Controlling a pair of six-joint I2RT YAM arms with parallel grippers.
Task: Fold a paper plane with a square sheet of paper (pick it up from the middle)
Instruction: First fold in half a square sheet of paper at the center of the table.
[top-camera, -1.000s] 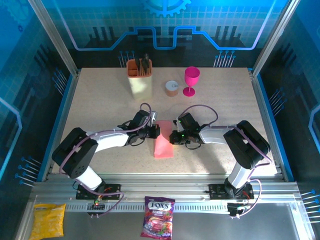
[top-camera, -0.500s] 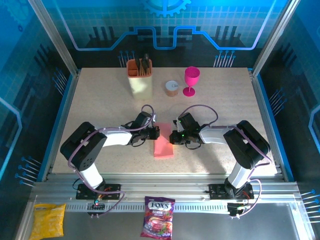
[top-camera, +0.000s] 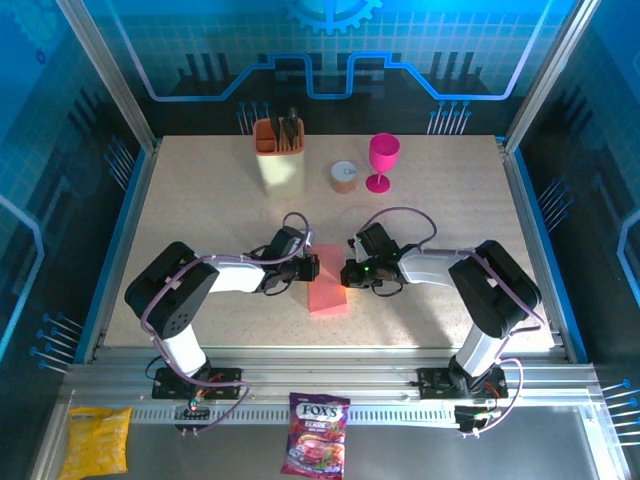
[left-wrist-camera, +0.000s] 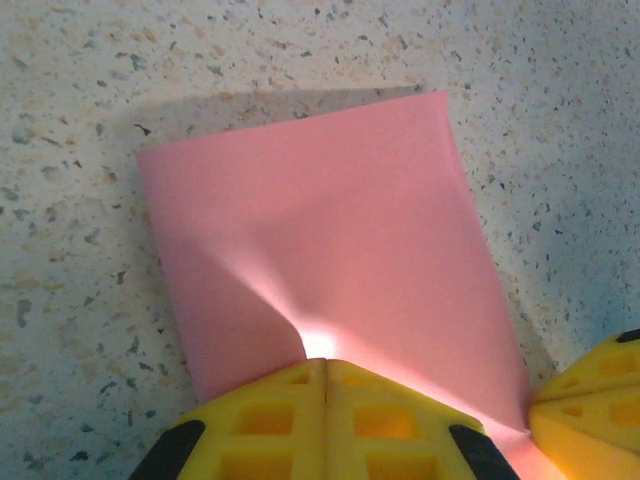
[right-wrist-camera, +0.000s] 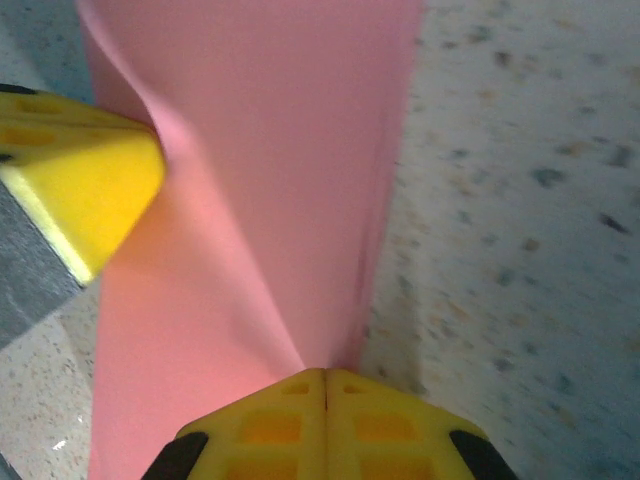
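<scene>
Left wrist view: the left gripper was pinched shut on one edge of the square sheet of paper, the nipped margin hidden. The right gripper likewise clamped the opposite edge. From above, the buckled sheet sat mid-counter, with both grippers' fingertips hard to make out.

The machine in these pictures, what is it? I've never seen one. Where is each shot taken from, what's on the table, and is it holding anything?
It is two robot arms bolted at the near edge of a table. The wide picture comes from a fixed camera above and behind them; the two close-ups come from a camera on each wrist, so the yellow shapes there are gripper fingers. The left gripper and the right gripper are both shut, each pinching an edge of the pink sheet of paper between them. At the back stand a magenta goblet, a small round tub and an orange holder.
</scene>
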